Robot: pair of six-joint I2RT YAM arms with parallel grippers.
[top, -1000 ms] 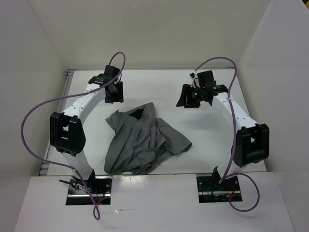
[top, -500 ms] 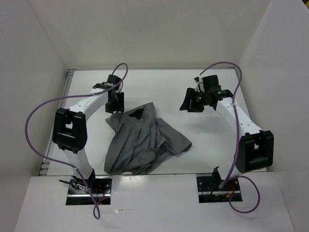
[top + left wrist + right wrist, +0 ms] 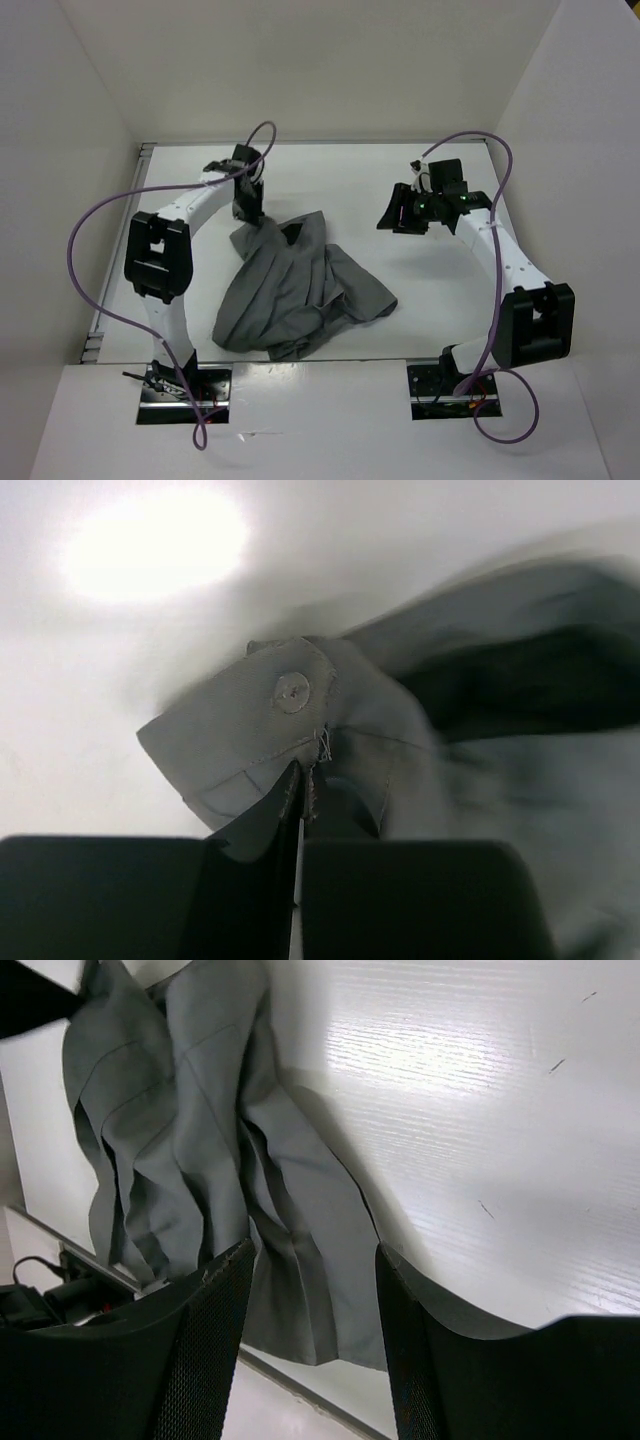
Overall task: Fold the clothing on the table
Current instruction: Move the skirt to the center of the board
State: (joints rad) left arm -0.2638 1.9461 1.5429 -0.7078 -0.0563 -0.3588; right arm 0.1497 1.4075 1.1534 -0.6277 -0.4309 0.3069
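Observation:
The grey pleated clothing (image 3: 300,285) lies crumpled in the middle of the white table (image 3: 440,290). My left gripper (image 3: 251,212) is at the garment's far-left corner. In the left wrist view it (image 3: 302,780) is shut on the clothing (image 3: 260,730), pinching the waistband edge just below a small button (image 3: 292,692). My right gripper (image 3: 399,217) hovers open over bare table, to the right of the garment's far end. The right wrist view shows its jaws (image 3: 315,1260) wide apart with nothing between them. The clothing (image 3: 190,1160) lies below and to the left of them.
White walls enclose the table on the left, back and right. A metal rail (image 3: 140,190) runs along the table's left edge. Purple cables (image 3: 90,230) loop off both arms. The arm bases (image 3: 180,385) sit at the near edge.
My left gripper came down onto the garment's far-left corner and shut on it; that corner has drawn up toward the jaws. The right arm drifted slightly right, still open.

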